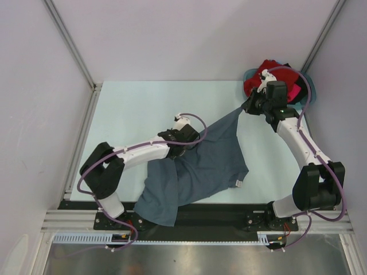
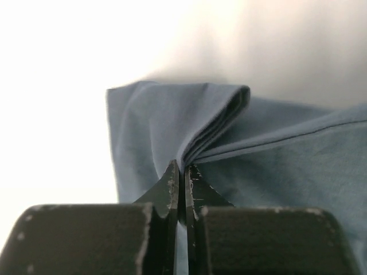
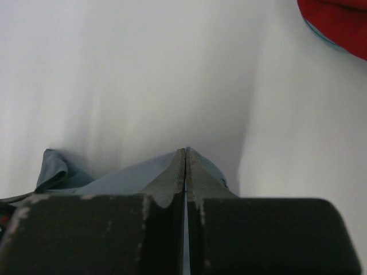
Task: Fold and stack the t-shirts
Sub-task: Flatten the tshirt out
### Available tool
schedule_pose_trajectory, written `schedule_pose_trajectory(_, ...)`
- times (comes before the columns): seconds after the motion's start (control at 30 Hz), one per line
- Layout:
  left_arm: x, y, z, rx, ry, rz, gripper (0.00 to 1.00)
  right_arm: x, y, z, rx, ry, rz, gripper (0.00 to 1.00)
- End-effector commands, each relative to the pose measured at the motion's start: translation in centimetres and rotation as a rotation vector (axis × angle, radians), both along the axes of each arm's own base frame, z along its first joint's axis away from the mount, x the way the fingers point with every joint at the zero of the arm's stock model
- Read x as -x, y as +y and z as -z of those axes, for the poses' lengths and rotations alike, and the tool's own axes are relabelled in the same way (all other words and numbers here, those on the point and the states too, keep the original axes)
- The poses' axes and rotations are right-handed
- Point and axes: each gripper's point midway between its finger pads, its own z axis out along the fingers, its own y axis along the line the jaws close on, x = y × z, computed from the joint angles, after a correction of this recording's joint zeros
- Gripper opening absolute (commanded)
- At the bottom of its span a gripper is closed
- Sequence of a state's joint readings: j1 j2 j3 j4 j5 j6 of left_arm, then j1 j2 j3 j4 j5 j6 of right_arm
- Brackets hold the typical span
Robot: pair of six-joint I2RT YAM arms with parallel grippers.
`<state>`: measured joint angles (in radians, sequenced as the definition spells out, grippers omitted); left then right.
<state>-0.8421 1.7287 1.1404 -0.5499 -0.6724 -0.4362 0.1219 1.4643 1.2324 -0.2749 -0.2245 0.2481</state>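
Jaws tight on grey t-shirt [image 1: 212, 166], left arm [image 1: 143, 152], right arm [image 1: 299, 139] outstretched

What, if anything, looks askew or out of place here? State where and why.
The grey t-shirt lies skewed and bunched, not flat: the right gripper holds one corner stretched toward the far right, the left gripper pinches a fold, and its lower hem spills over the near edge of the table. Nothing looks damaged.

The basin [image 1: 248, 73] (teal rim only) is mostly hidden under the red shirt [image 1: 256, 83] and right arm [image 1: 298, 140].
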Motion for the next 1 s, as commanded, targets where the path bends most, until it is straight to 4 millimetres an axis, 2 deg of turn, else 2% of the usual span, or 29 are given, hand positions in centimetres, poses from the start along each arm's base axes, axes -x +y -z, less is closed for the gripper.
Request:
schedule_pose_trajectory(0.0, -0.5, 1.3, -4.6, 0.012, -0.102, -0.061, 0.05, -0.7, -1.4, -2.0, 0.030, -0.069, 0.033, 0.00)
schedule_pose_trajectory(0.1, -0.4, 2.2, -5.5, 0.022, -0.118, -0.079, 0.15, -1.1, -2.9, -2.3, 0.048, -0.073, 0.080, 0.00)
schedule_pose_trajectory(0.2, -0.3, 3.2, -5.8, 0.022, -0.122, -0.099, 0.13, -1.3, -4.4, -2.7, 0.054, -0.080, 0.123, 0.00)
schedule_pose_trajectory(0.23, -0.3, 3.6, -5.9, 0.016, -0.129, -0.110, 0.16, -1.4, -4.8, -2.9, 0.057, -0.085, 0.137, 0.00)
schedule_pose_trajectory(0.27, -0.2, 4.1, -5.8, 0.007, -0.124, -0.124, 0.28, -1.4, -5.1, -3.0, 0.058, -0.086, 0.146, 0.00)
schedule_pose_trajectory(0.37, -0.1, 4.9, -5.8, 0.007, -0.126, -0.138, 0.25, -1.5, -6.2, -3.2, 0.064, -0.089, 0.175, 0.00)
schedule_pose_trajectory(0.43, -0.1, 5.3, -5.6, 0.005, -0.123, -0.147, 0.30, -1.6, -6.6, -3.3, 0.068, -0.091, 0.186, 0.00)
schedule_pose_trajectory(0.47, 0.0, 5.4, -5.3, 0.006, -0.116, -0.142, 0.14, -1.6, -6.6, -3.3, 0.066, -0.090, 0.187, 0.00)
schedule_pose_trajectory(0.53, 0.0, 5.4, -5.1, 0.013, -0.113, -0.137, 0.02, -1.6, -6.5, -3.5, 0.061, -0.095, 0.179, 0.00)
schedule_pose_trajectory(0.73, -0.2, 6.6, -4.9, 0.036, -0.112, -0.171, 0.00, -1.5, -6.4, -3.2, 0.058, -0.090, 0.170, 0.00)
schedule_pose_trajectory(0.8, -0.4, 6.0, -4.7, 0.058, -0.105, -0.144, 0.00, -1.5, -6.2, -3.2, 0.052, -0.088, 0.161, 0.00)
schedule_pose_trajectory(0.83, -0.3, 4.8, -4.3, 0.099, -0.071, -0.102, 0.01, -1.5, -6.2, -3.1, 0.049, -0.088, 0.161, 0.00)
schedule_pose_trajectory(0.87, -0.6, 3.8, -4.2, 0.130, -0.072, -0.072, 0.20, -1.5, -6.1, -3.0, 0.048, -0.085, 0.157, 0.00)
schedule_pose_trajectory(0.9, -0.7, 3.1, -4.0, 0.155, -0.063, -0.050, 0.29, -1.5, -6.1, -2.9, 0.046, -0.083, 0.156, 0.00)
schedule_pose_trajectory(0.97, -0.9, 0.6, -4.0, 0.224, -0.065, 0.027, 0.33, -1.4, -6.0, -2.7, 0.044, -0.078, 0.152, 0.00)
